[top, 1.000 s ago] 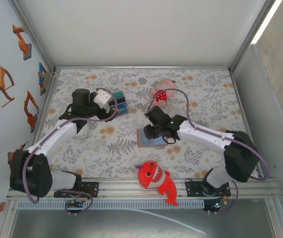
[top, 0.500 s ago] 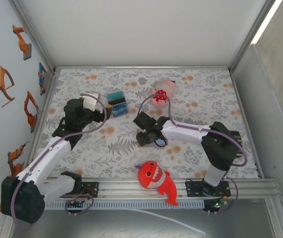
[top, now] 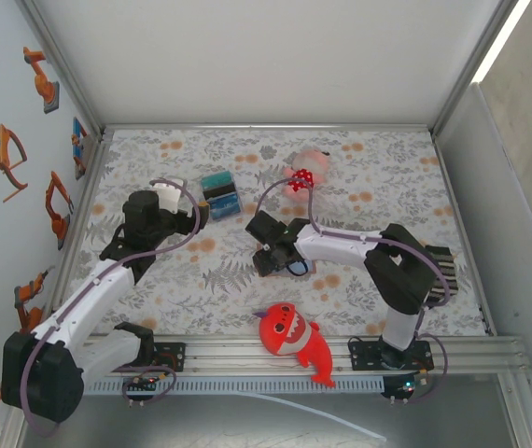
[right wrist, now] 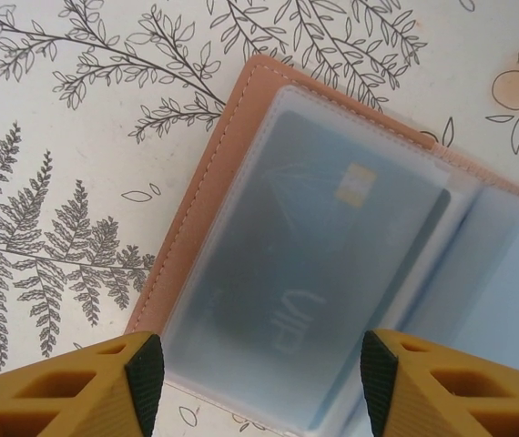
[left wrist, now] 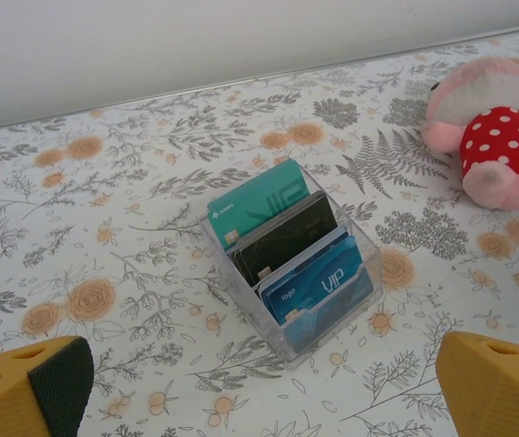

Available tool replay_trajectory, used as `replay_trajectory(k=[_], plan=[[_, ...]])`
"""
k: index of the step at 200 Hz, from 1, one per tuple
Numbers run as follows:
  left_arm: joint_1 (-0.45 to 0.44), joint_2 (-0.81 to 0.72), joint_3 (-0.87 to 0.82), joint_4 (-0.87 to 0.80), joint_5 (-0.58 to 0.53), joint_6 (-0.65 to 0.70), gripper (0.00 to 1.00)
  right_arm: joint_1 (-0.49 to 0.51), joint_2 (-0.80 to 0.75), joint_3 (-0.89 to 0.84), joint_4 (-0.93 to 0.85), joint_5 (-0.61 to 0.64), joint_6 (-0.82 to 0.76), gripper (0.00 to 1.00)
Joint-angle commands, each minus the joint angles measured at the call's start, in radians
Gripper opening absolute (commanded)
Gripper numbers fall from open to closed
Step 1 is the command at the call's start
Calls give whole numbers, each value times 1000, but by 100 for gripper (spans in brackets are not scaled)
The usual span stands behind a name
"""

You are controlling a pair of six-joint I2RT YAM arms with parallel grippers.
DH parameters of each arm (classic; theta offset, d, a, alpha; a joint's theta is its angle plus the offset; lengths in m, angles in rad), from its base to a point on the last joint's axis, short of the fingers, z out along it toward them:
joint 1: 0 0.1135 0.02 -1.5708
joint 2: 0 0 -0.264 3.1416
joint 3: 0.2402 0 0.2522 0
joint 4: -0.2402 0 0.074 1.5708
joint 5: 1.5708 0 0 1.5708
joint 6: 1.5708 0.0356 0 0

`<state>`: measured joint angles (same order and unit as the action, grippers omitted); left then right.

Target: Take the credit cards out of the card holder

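Leftward my right gripper (right wrist: pixel 255 369) slid over the open card holder (right wrist: pixel 196 228) — fingers spread; left gripper (left wrist: pixel 259 387) gaped wide.

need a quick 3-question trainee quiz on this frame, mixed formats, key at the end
1. True or false: the card holder lies open on the table with a card in its clear sleeve.
2. Which thing lies nearest the arms' bases? A) red shark plush B) pink plush C) clear card rack
3. Fill in: the ___ gripper hangs right over the card holder, fingers apart.

Key: 1 true; 2 A; 3 right, the right gripper.
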<state>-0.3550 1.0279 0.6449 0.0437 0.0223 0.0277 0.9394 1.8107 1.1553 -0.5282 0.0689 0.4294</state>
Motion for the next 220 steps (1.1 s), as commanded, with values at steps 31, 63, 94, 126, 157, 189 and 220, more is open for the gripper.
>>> replay_trajectory(k=[31, 63, 94, 126, 157, 189, 220], plan=[[-7, 15, 23, -16, -17, -23, 97, 22, 69, 53, -53, 9, -16, 60], [-8, 21, 29, -25, -26, -23, 97, 25, 100, 68, -71, 20, -21, 60], [-9, 25, 44, -37, -34, -20, 97, 24, 123, 55, -84, 48, -19, 60], [-10, 27, 55, -42, -29, -14, 97, 10, 148, 42, -81, 64, -29, 56], [-13, 20, 57, -45, -27, -15, 97, -13, 153, 43, -79, 38, -52, 50], [-17, 10, 59, -55, -29, -11, 97, -40, 116, 25, -49, -4, -65, 45], [-21, 4, 64, -62, -23, -9, 97, -71, 62, -4, 1, -48, -69, 38]])
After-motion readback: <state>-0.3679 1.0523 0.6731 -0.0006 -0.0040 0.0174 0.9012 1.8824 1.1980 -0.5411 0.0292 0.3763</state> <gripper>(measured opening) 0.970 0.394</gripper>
